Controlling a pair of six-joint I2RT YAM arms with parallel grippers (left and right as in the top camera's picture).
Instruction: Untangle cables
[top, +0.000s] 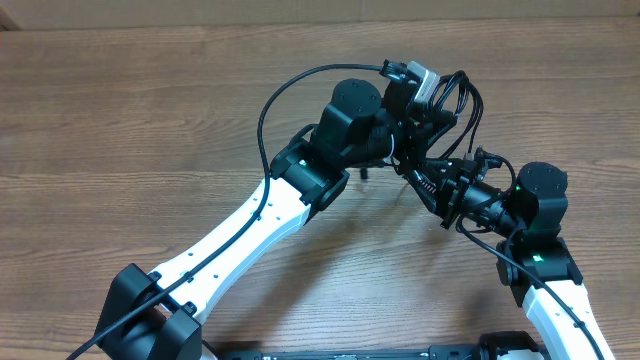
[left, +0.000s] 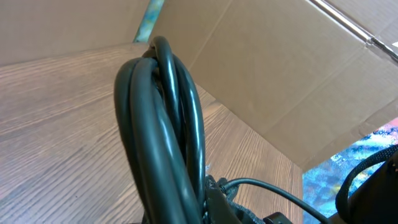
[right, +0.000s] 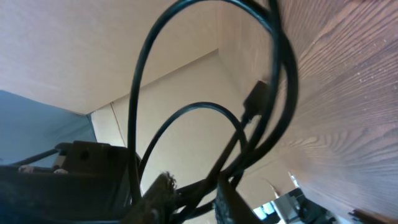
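A bunch of black cables (left: 163, 124) loops up through mid-frame, over the wooden worktop (left: 56, 124) at left; a cardboard wall (left: 280, 74) fills the upper right.

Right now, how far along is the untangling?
Nothing looks done yet: the cables are one tight bunch of loops. In hand: the left pincer is shut beside the bunch, and the right pincer stands open around a few strands near a plug. Left to do: pull each strand free and lay them apart.
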